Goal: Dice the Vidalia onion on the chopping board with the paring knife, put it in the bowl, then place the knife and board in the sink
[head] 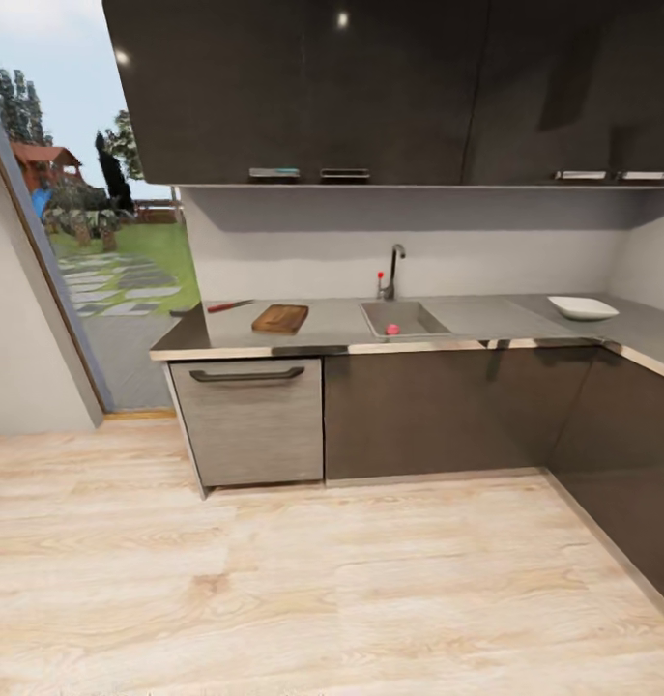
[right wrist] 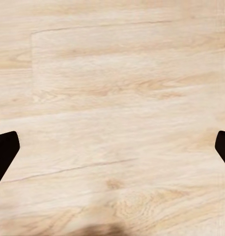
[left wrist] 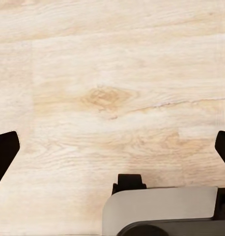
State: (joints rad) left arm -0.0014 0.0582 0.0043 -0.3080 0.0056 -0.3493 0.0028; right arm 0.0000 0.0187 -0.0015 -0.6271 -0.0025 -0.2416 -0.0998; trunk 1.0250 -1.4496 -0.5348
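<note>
Fingers of the left gripper [left wrist: 112, 147] and right gripper [right wrist: 112, 147] stand wide apart, empty, over the wooden floor [right wrist: 112, 73]. Across the room, the Vidalia onion [head: 392, 329] sits in the sink [head: 409, 311] on the tabletop [head: 486, 317]. It looks small, round, firm and likely slippery; a grip across its widest part seems best.
</note>
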